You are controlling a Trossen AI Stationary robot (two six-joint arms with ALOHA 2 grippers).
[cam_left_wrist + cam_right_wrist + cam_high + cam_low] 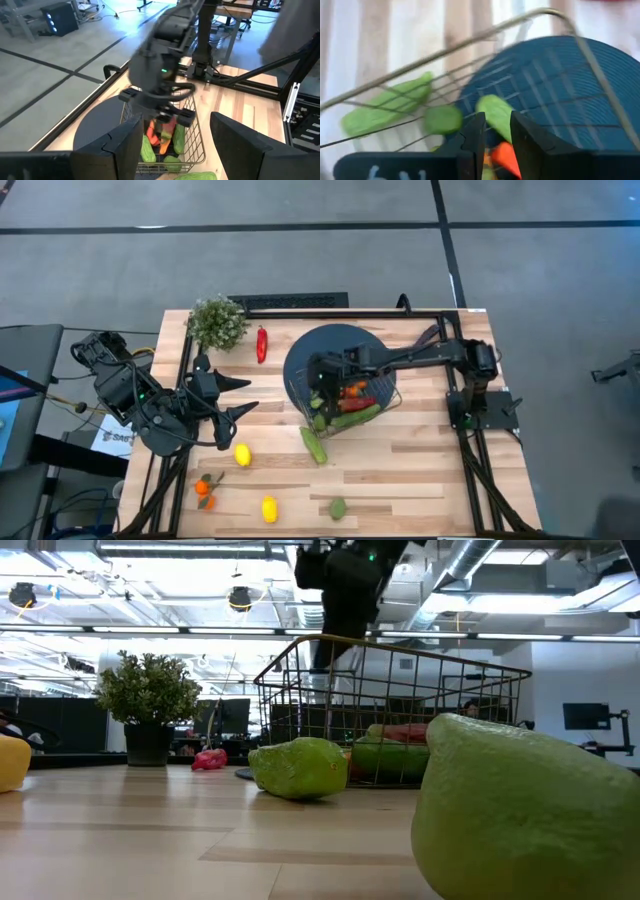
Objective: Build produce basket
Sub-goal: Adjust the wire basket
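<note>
Right claw [318, 376]: parted, empty, above the wire basket [385, 395] mid-bench.
Left claw [243, 395]: released, waiting near left edge.
Risk: basket may tip; cucumbers [355, 417] spill.

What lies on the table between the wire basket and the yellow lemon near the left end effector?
In the high view, one green cucumber lies outside the basket, between it and the lemon. The rest is bare wood.

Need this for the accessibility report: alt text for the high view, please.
Overhead, the right gripper reaches over the wire basket of produce on a blue mat; the left gripper waits open nearby. Lemons, oranges, a red pepper and a cucumber lie loose on the table.
</note>
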